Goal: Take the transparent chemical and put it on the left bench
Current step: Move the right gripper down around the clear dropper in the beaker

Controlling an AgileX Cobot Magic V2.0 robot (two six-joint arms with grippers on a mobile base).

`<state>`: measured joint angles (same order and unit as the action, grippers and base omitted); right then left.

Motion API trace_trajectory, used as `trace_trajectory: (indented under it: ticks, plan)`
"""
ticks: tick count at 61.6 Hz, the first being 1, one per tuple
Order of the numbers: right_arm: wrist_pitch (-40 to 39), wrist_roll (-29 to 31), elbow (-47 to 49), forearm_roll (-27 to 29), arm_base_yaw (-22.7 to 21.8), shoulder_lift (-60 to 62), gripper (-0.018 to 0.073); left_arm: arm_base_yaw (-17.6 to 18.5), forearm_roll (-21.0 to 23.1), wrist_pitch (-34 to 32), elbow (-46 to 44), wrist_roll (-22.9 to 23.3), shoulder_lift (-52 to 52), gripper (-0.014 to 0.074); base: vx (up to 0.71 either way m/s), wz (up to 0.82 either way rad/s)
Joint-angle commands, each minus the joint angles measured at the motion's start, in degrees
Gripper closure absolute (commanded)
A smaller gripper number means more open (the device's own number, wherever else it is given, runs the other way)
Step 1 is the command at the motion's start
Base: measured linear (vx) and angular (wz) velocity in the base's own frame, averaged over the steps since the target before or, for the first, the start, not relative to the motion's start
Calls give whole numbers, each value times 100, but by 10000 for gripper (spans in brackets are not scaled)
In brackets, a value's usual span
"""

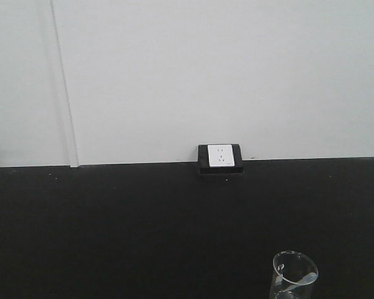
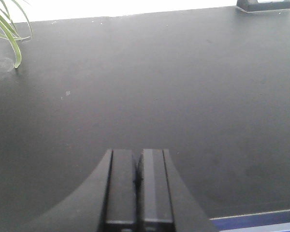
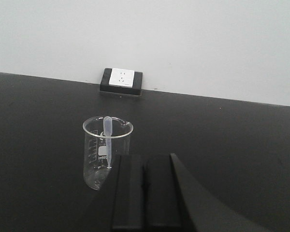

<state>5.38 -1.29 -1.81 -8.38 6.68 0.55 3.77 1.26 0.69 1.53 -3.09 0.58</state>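
Note:
The transparent chemical (image 1: 294, 274) is a small clear glass beaker holding a little colourless liquid, standing at the bottom right of the front view on a black worktop (image 1: 112, 224). In the right wrist view the beaker (image 3: 106, 150) stands upright with a pale plastic dropper leaning inside it. My right gripper (image 3: 144, 157) is shut and empty, its tips just right of the beaker and nearer the camera. My left gripper (image 2: 137, 152) is shut over bare black worktop, holding nothing. The left bench is out of view.
A white socket box (image 1: 220, 157) sits where the worktop meets the white wall; it also shows as the socket box (image 3: 121, 79) behind the beaker. Green plant leaves (image 2: 7, 29) hang in at the far left. A blue strip (image 2: 261, 221) edges the worktop.

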Motion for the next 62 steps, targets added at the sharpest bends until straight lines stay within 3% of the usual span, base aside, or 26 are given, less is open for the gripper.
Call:
trace_trajectory:
  ticks: [1, 56, 62]
  plan:
    - [-468, 16, -32, -57, -1, 66, 567, 10, 4, -449, 93, 45, 110, 600, 0, 0]
    - [-479, -7, -32, -57, -1, 66, 567, 10, 4, -449, 93, 45, 110, 600, 0, 0]
    - [-760, -3, -32, -57, -1, 66, 567, 10, 4, -449, 93, 45, 110, 600, 0, 0]
